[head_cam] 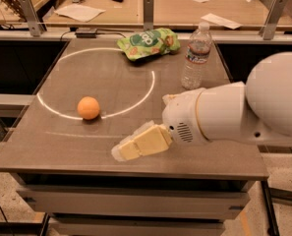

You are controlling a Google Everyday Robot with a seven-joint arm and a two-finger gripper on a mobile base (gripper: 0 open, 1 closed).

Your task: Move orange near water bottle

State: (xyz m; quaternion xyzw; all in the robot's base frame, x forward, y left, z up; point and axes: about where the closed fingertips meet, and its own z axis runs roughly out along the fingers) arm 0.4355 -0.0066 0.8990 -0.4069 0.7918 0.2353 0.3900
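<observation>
Over the front right of the grey table (62, 151), the white arm (244, 112) is stretched in from the right. A green snack bag (148, 43) is laid at back centre, and the water bottle (195, 58) is stood upright just right of it. The gripper (120, 152) is held low near the front edge, jaws wide open, nothing gripped. The orange (88, 107) is seen to its left, well apart from gripper and bottle.

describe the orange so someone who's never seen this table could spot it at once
On the brown table, find the white circle line; the orange sits at its near-left arc, left of the gripper hovering near the front edge. It is the only plain round ball, unlike the green snack bag and water bottle at the back.
</observation>
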